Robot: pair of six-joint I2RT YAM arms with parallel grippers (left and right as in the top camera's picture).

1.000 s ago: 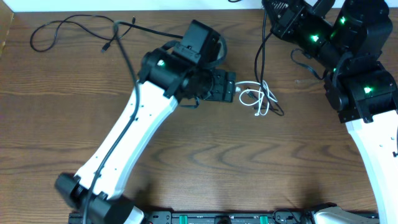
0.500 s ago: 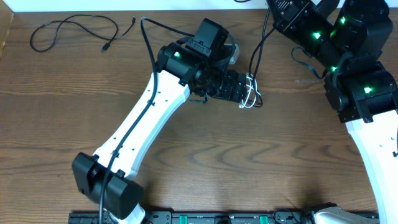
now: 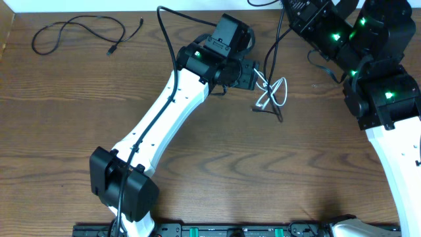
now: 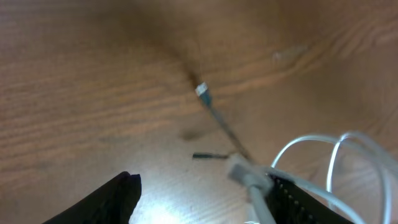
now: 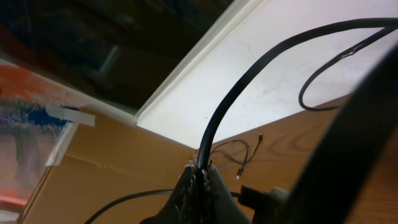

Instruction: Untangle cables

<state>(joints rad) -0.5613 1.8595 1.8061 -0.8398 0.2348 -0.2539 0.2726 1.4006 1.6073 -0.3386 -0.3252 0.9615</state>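
The short white cable [image 3: 273, 92] lies in loops just right of my left gripper [image 3: 254, 76]. In the left wrist view the left gripper [image 4: 205, 184] is open, and the white cable's grey plug [image 4: 247, 178] rests against its right finger [image 4: 305, 200], with loops [image 4: 339, 155] trailing right. A thin black cable's plug end [image 4: 203, 92] hangs above the wood ahead. My right gripper [image 5: 200, 175] is shut on a black cable [image 5: 245, 84], which in the overhead view drops from the right gripper [image 3: 297, 13] toward the white loops [image 3: 270, 56]. Another black cable [image 3: 72, 31] lies at the far left.
The wooden table [image 3: 263, 164] ends at a white wall edge along the back [image 5: 205, 68]. The left arm's white link [image 3: 164, 125] crosses the table diagonally. The right arm [image 3: 381, 79] fills the right side. A thick black cord [image 3: 181, 20] arcs over the left arm.
My left arm swung toward the back right and its jaws have narrowed. The white cable shifted with it, up and a little right. The right arm has not moved.
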